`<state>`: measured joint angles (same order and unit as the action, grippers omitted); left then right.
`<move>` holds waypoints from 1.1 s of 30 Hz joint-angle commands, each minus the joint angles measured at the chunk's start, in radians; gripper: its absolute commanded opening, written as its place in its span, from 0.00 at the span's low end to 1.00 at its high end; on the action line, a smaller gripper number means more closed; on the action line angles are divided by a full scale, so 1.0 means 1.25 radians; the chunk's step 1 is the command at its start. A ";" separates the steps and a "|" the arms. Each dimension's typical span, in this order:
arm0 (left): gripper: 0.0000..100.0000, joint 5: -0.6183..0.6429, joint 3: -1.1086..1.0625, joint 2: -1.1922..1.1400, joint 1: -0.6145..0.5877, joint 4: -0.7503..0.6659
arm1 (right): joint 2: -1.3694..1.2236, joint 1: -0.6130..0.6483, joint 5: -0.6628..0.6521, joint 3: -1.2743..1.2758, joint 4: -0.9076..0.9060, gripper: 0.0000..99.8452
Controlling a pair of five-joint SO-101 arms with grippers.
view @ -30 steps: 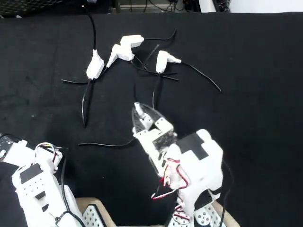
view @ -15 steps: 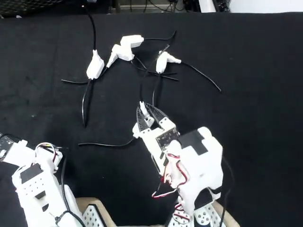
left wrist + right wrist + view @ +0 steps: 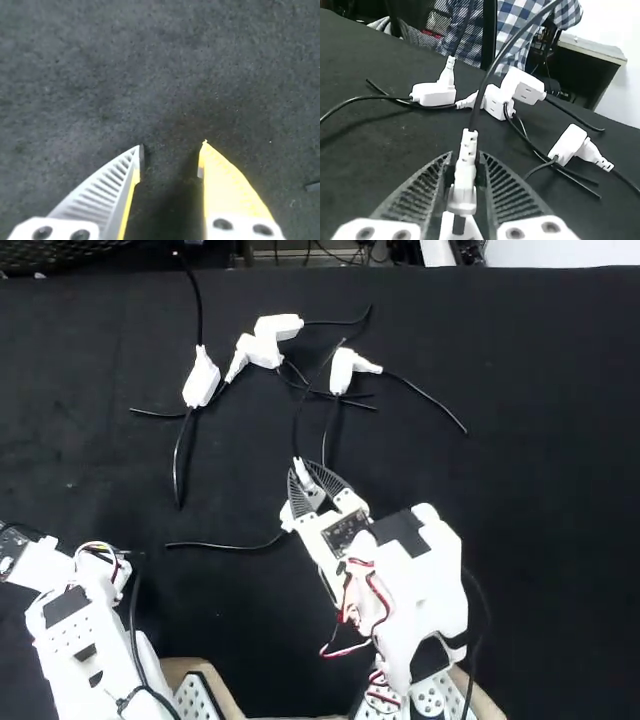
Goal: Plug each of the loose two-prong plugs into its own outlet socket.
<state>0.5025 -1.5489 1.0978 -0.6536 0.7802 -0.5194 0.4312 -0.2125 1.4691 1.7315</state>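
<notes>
My right claw (image 3: pixel 466 157) grips a white two-prong plug (image 3: pixel 463 177) over the middle of the worktop (image 3: pixel 540 460), the outlet sockets (image 3: pixel 201 380) lie toward its far edge, and my left claw (image 3: pixel 170 150) hangs narrowly parted.

Loads of open black cloth (image 3: pixel 540 440) on the right side of the table, but the near-left is taken up by my left arm. The trouble is dead ahead of the right gripper (image 3: pixel 305 478): white outlet sockets (image 3: pixel 262 342) with black cables (image 3: pixel 330 395) criss-crossing between them. The clamped plug (image 3: pixel 297 468) has its cord (image 3: pixel 298 410) rising straight into that tangle. A loose cable (image 3: pixel 220 545) lies just left of that gripper. The left gripper (image 3: pixel 171 149), fingers spread, sits over plain cloth.
</notes>
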 commanded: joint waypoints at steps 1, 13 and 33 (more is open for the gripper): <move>0.19 -0.004 0.001 0.006 0.009 -0.014 | 0.003 0.004 -0.009 -0.014 0.018 0.01; 0.20 -0.004 0.003 0.006 0.008 -0.014 | 0.006 0.005 -0.010 -0.008 0.018 0.02; 0.20 -0.004 0.002 0.006 0.009 -0.014 | 0.007 0.004 -0.005 0.002 0.020 0.18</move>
<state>0.5025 -1.5489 1.0978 -0.6536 0.7802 -0.5194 0.4312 -0.2186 1.4691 1.7315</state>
